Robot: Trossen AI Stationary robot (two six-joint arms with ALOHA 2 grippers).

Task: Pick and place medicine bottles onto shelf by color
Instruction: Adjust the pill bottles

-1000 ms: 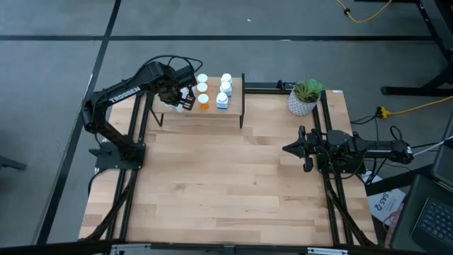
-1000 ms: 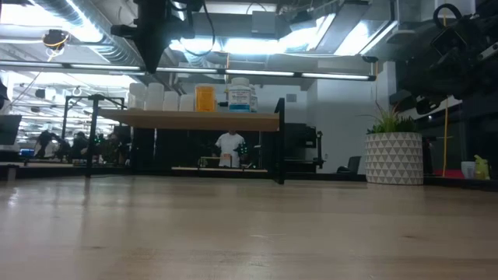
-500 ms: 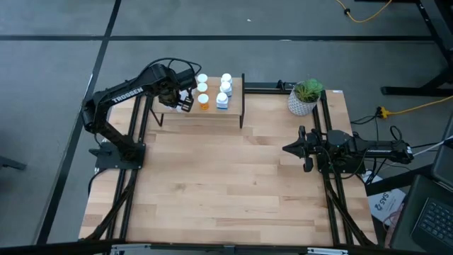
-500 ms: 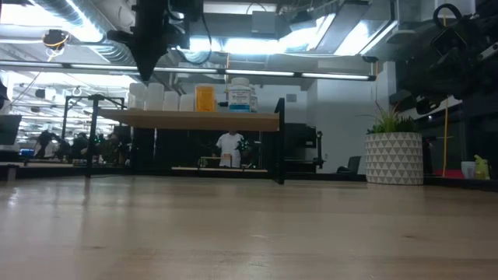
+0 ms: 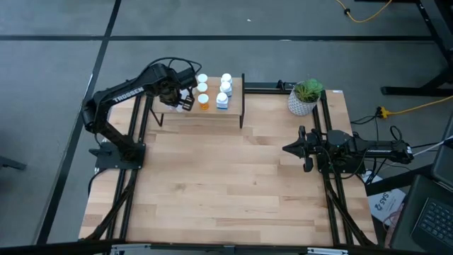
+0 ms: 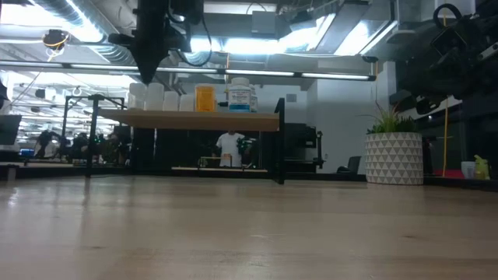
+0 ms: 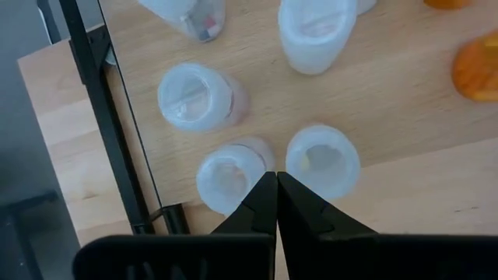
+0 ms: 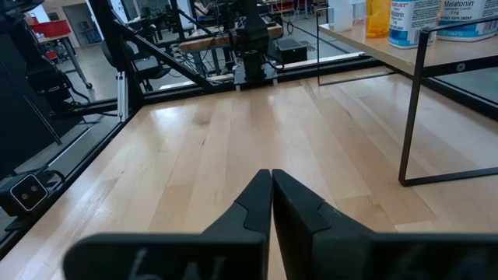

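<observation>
1. Already the bottles (image 5: pixel 212 91) stand grouped on the shelf (image 5: pixel 233 112) at the far left part of the table (image 5: pixel 226 184): pale vials (image 7: pixel 210 97) at the shelf's left end, orange ones (image 6: pixel 205 98) in the middle, white labelled ones (image 6: pixel 240 96) toward its right end.
2. No bottle shows on the bare tabletop in any view, so the sorting looks finished or nearly so; at most a small nudge may remain.
3. Above the pale vials the left gripper (image 7: pixel 276 190) hovers with its fingers closed on nothing, their tips pointing between two of them.
4. Over at the table's right edge, the right gripper (image 5: pixel 306 149) waits well apart from the shelf, fingers closed and empty.
5. A potted plant (image 5: pixel 306 95) sits at the far right corner.
6. Beyond the light wood table lies grey floor; the low view shows a bright workshop with ceiling lights and a person (image 6: pixel 229 147) far behind the shelf.
</observation>
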